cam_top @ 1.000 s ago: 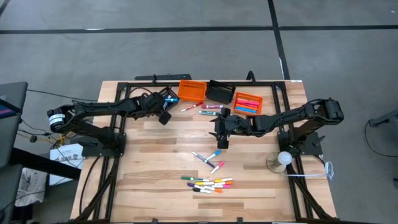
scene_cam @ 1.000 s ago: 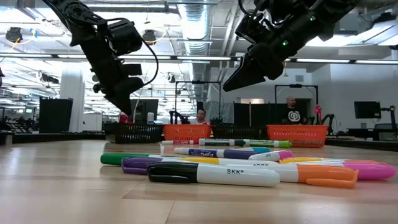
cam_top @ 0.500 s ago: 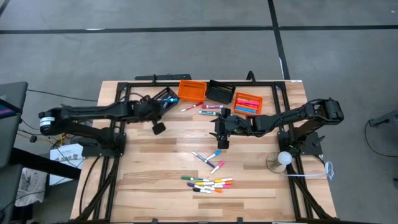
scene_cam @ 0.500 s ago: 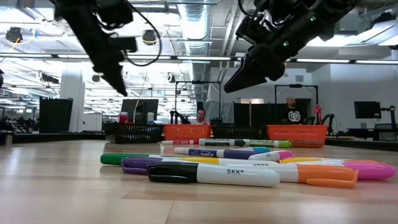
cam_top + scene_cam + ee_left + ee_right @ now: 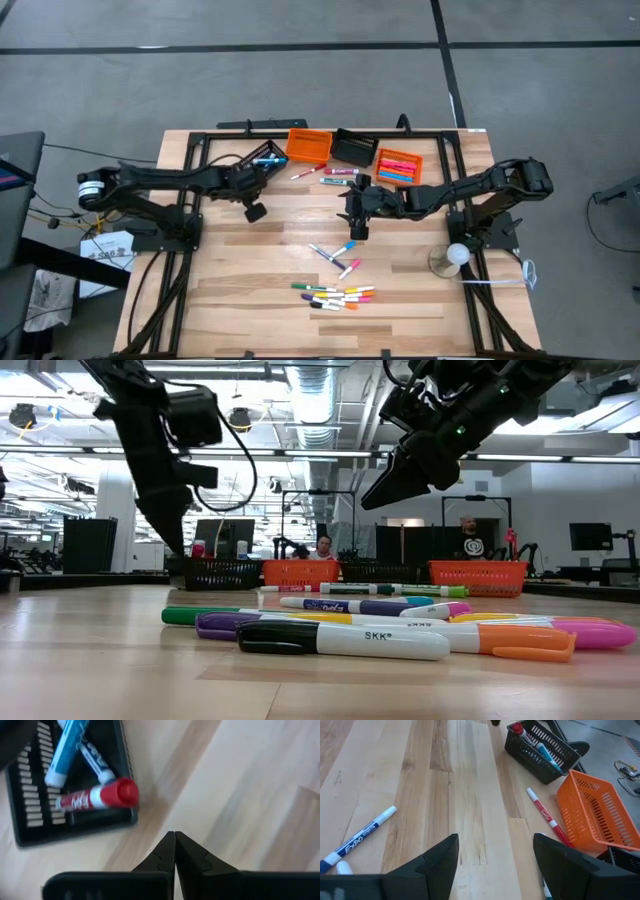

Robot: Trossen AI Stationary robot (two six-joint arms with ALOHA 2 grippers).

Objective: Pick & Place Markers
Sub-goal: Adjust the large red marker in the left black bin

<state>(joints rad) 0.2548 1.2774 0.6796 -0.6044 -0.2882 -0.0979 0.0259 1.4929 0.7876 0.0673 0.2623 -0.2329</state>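
Many markers (image 5: 333, 294) lie clustered near the table's (image 5: 240, 300) front edge, with a few more (image 5: 338, 256) between that cluster and the right gripper (image 5: 356, 232). Others (image 5: 338, 176) lie before the bins at the back. A black bin (image 5: 70, 815) holds a red-capped marker (image 5: 97, 797) and what look like two blue ones. The left gripper (image 5: 174, 849) hangs just beside that bin, fingers pressed together, empty. That right gripper hovers mid-table, fingers spread wide, holding nothing.

Bare wood (image 5: 270, 250) between arms, markers (image 5: 335, 295) clustered near front edge
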